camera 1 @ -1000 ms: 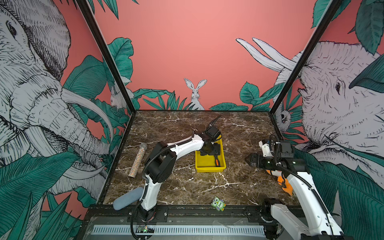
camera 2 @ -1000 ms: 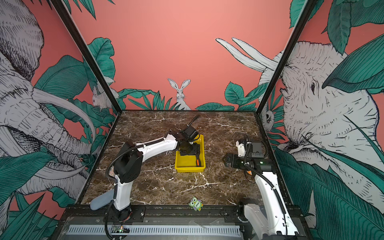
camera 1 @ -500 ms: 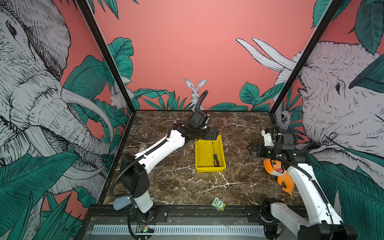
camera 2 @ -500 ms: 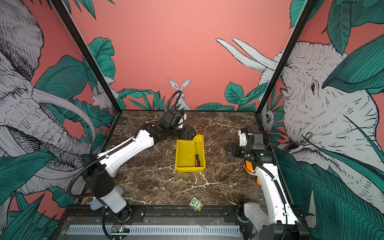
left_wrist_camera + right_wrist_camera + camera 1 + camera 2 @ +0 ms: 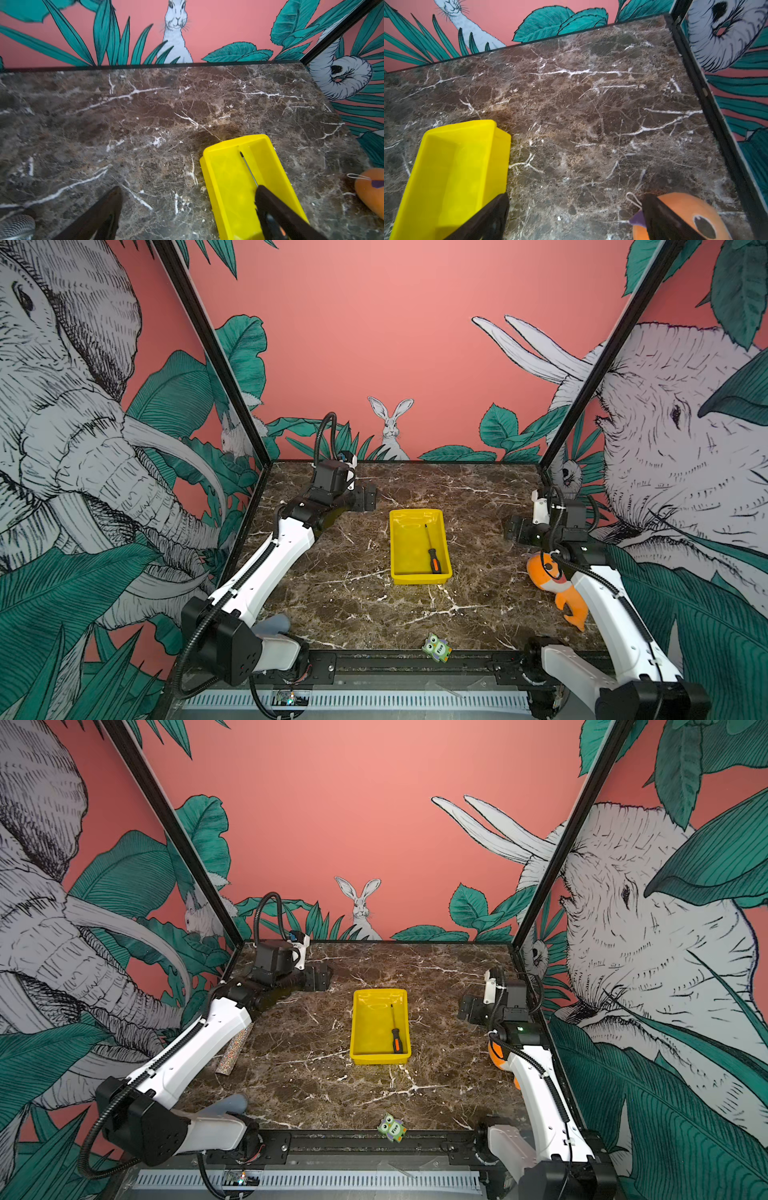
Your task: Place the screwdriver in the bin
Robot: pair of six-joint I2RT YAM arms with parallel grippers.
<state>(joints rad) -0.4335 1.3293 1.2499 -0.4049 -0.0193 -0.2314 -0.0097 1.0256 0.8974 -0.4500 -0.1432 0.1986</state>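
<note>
Pink jungle-print walls (image 5: 415,344) close in the brown marble table (image 5: 478,497) on three sides. The yellow bin (image 5: 393,543) sits mid-table with bare stone all round it. The screwdriver (image 5: 431,549) lies inside along its right wall, handle toward the front edge. My left gripper (image 5: 365,499) hangs near the back left corner, fingers spread wide, empty. My right gripper (image 5: 513,531), by the right wall near an orange plush fish (image 5: 555,583), is likewise wide apart and empty.
</note>
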